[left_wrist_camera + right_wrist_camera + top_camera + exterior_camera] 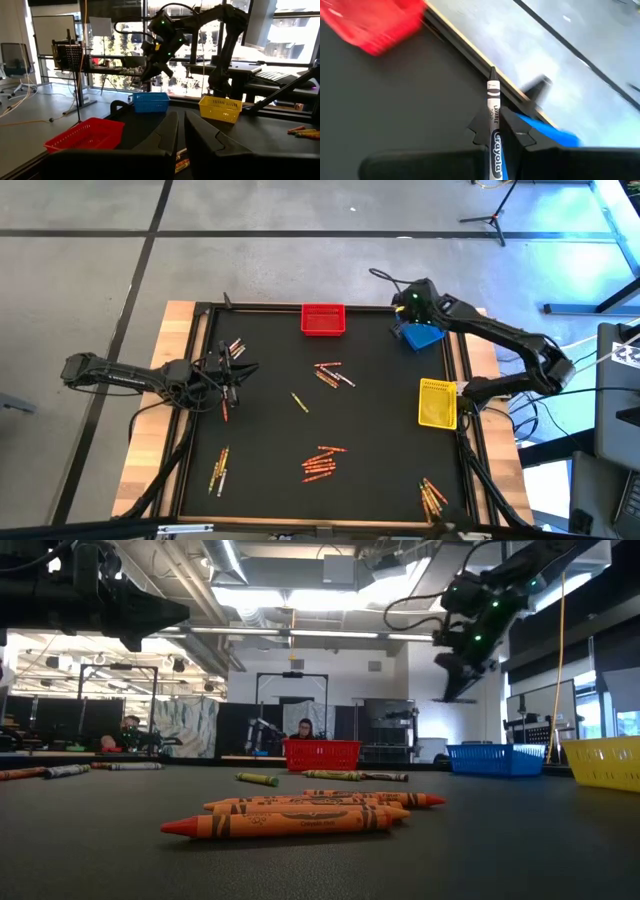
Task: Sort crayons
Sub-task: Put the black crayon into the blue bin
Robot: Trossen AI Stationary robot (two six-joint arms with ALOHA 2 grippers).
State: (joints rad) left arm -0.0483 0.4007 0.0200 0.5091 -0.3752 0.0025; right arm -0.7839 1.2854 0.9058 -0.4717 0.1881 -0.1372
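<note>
Crayons lie on the black table in loose clusters [318,463] [330,373] [235,348] [219,468] [432,498]; orange ones [300,820] fill the front of the low view. My right gripper [405,308] [495,127] hangs high over the far right corner, beside the blue bin [418,335], shut on a white-wrapped crayon [493,110]. My left gripper [243,370] [181,125] waits above the table's left side, pointing level, its fingers close together with nothing between them. My right gripper pinches the white-wrapped crayon's shaft [495,142] between its two fingers. The crayon lies along the fingers and sticks out past their ends, its tip [492,74] pointing away from the wrist. It is lifted clear of the table, slanting downward.
The red bin [323,319] stands at the middle of the far edge. The yellow bin [437,402] stands at the right edge. A raised frame [200,380] borders the black table. A single yellow crayon [299,402] lies near the centre. People show in the room beyond.
</note>
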